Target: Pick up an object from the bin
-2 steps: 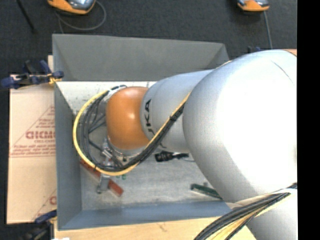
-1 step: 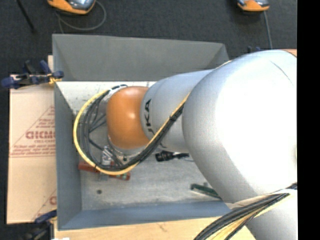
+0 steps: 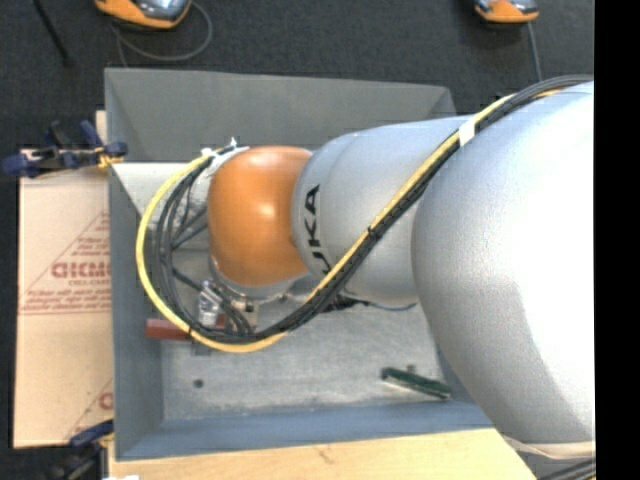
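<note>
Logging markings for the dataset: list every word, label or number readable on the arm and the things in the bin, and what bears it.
"UKA": black letters on the arm's grey shell, beside the orange cover; the word's rest is hidden.
Dark green stick and red-brown piece on the bin floor: no text readable.
</note>
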